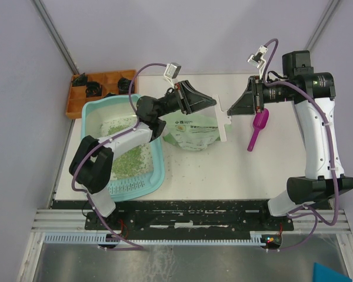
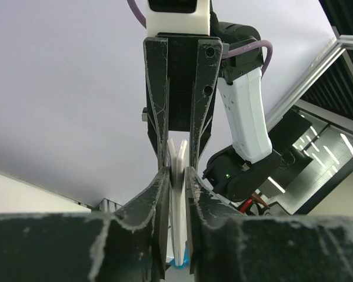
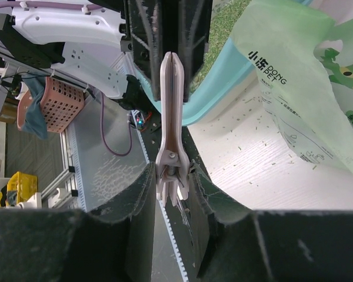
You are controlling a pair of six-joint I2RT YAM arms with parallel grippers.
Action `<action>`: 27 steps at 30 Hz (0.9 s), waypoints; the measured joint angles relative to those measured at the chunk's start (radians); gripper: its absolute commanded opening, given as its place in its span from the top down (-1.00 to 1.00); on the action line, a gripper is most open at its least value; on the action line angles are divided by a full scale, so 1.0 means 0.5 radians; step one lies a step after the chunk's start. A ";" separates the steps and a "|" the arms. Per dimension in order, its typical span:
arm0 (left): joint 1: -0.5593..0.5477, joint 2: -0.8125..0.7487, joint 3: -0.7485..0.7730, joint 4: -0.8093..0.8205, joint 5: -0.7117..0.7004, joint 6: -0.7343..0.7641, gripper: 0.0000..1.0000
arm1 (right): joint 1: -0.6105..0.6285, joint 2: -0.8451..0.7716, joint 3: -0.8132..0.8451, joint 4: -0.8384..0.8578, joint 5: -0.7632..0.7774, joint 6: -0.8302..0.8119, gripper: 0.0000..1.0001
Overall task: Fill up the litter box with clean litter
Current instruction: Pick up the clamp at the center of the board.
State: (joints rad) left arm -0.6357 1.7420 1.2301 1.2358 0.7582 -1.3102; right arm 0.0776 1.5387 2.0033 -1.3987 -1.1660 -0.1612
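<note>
both jaws clench the white clip (image 1: 225, 126) over the bag (image 1: 191, 134), right of the litter box (image 1: 160, 164); left arm nearer.

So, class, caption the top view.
Left end effector and right end effector grip a white clip by the bag; litter box partly filled.

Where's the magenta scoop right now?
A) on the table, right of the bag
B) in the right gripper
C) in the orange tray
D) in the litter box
A: the magenta scoop lies loose on the table, just right of the green bag.
</note>
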 measured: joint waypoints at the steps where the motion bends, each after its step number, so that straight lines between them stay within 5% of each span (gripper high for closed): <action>1: -0.001 0.001 0.001 -0.007 0.000 0.001 0.28 | 0.000 0.001 -0.002 0.000 0.000 -0.001 0.55; 5: -0.001 0.001 0.003 -0.039 0.006 0.004 -0.25 | 0.000 0.021 -0.002 0.009 0.001 0.000 0.65; 8: -0.001 0.001 0.003 -0.067 0.008 0.015 -0.94 | 0.000 0.037 -0.002 0.014 0.005 -0.001 0.69; 9: -0.001 0.001 0.003 -0.074 0.008 0.020 -1.00 | 0.000 0.042 -0.002 0.014 0.010 -0.001 0.70; 18: 0.051 -0.056 -0.053 -0.397 -0.018 0.294 -0.99 | 0.000 0.114 0.026 -0.040 0.153 -0.060 0.97; 27: 0.105 -0.501 -0.058 -1.512 -0.354 1.187 -0.99 | 0.002 0.105 -0.013 -0.078 0.570 -0.134 0.97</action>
State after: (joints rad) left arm -0.5831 1.4914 1.2011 0.4797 0.5812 -0.7166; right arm 0.0784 1.5913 1.9968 -1.4376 -0.8810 -0.2279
